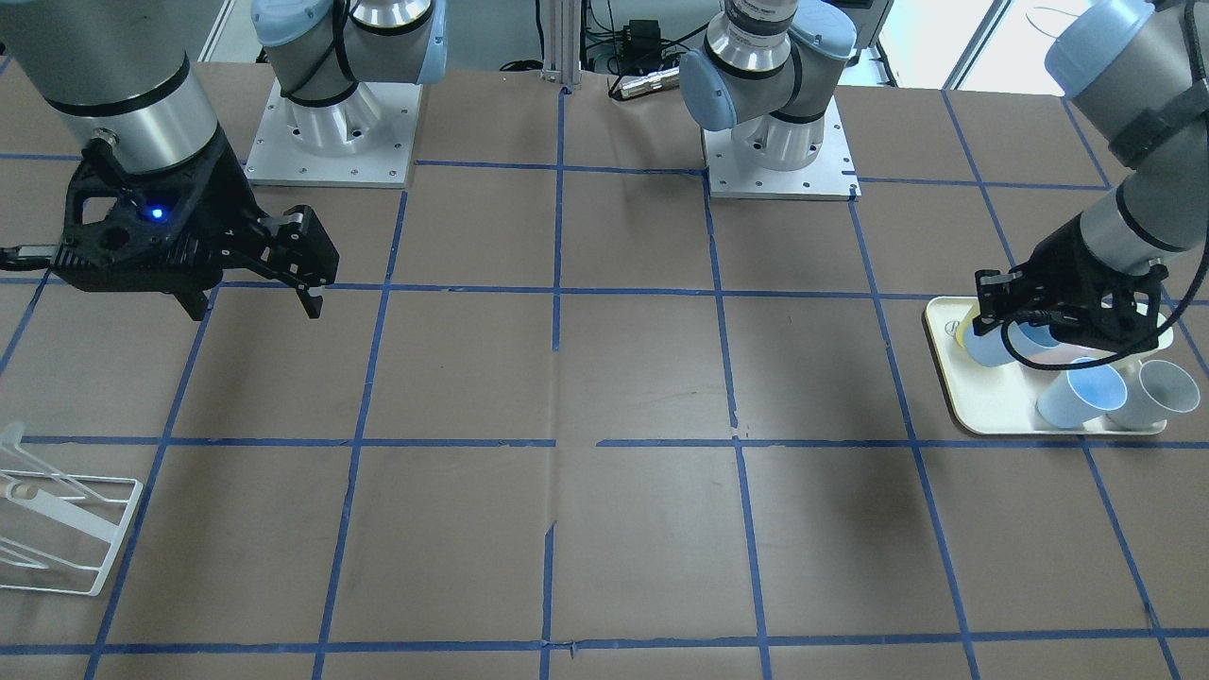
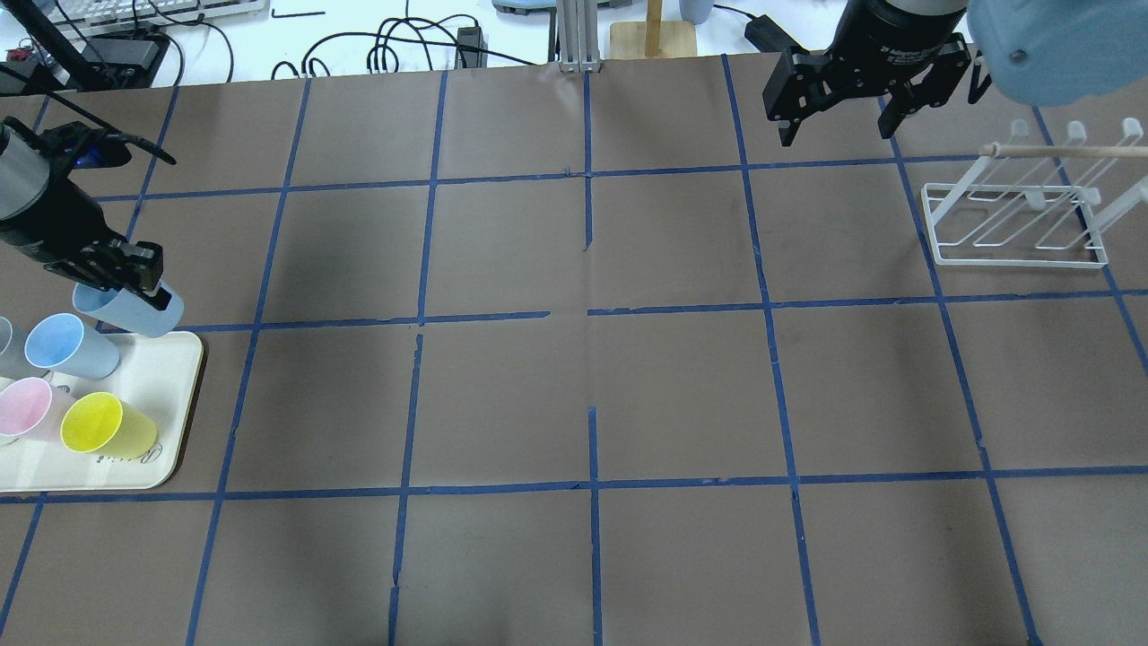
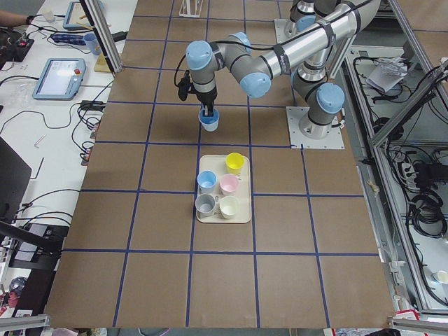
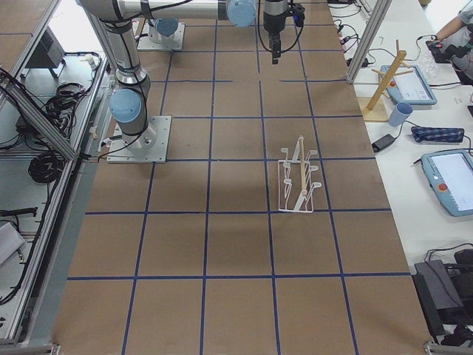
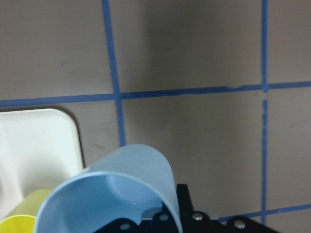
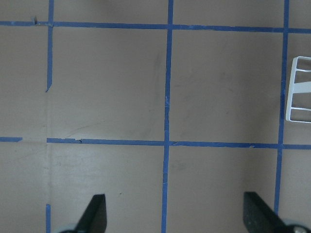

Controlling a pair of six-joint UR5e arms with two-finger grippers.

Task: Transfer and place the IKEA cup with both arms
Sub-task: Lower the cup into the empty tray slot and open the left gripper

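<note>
My left gripper (image 2: 126,289) is shut on a pale sky-blue IKEA cup (image 2: 134,309). It holds the cup tilted, just beyond the far corner of the cream tray (image 2: 175,395). The cup also shows in the front view (image 1: 987,349), the left wrist view (image 5: 121,194) and the left side view (image 3: 208,122). A second, alike blue cup (image 2: 67,345) stands on the tray. My right gripper (image 2: 838,135) is open and empty, held high at the far right of the table. It also shows in the front view (image 1: 255,310), and its wide-spread fingertips (image 6: 95,216) show in the right wrist view.
The tray also holds a yellow cup (image 2: 103,426), a pink cup (image 2: 25,405), and a grey cup (image 3: 205,204). A white wire rack (image 2: 1018,238) stands on the table near my right gripper. Blue tape lines grid the brown table.
</note>
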